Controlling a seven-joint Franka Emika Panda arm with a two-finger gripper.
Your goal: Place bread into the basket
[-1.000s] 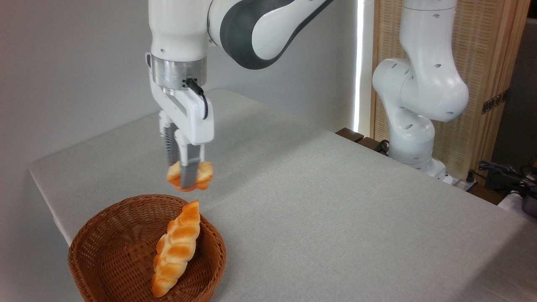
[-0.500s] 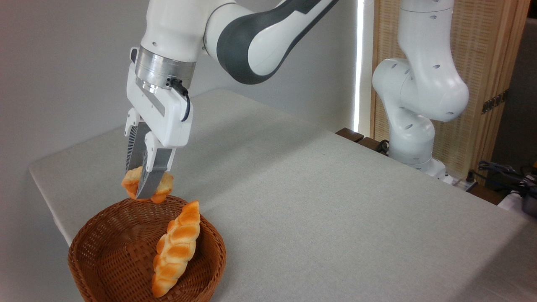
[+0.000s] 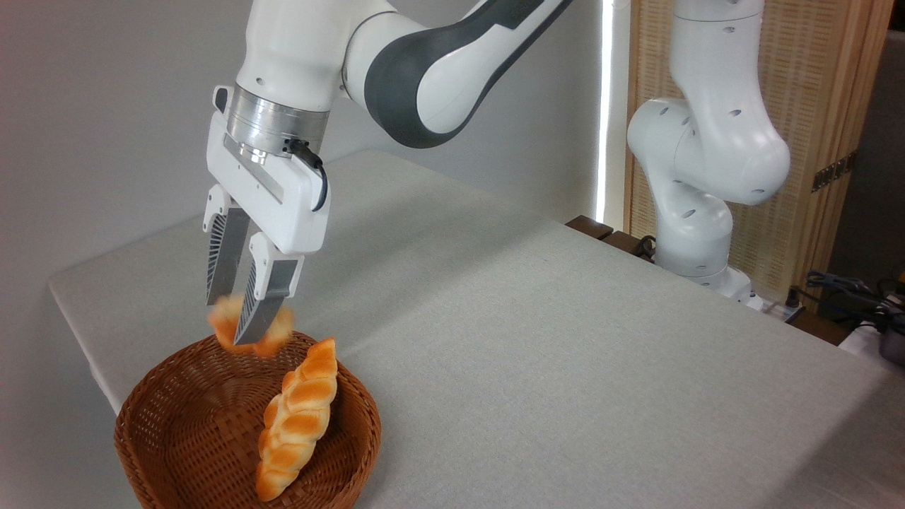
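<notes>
My gripper (image 3: 231, 322): fingers parted.
Small golden-tan bun (image 3: 251, 334): blurred, at my fingertips, above the far rim.
Round brown wicker basket (image 3: 184, 403): holds a braided golden loaf (image 3: 297, 420).

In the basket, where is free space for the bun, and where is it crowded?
The left half of the basket is bare, between its left wall and the braided loaf. The loaf fills the right side, leaning on the right rim. The bun, blurred at the fingertips of the gripper, is above the back rim. The table right of the basket is bare.
</notes>
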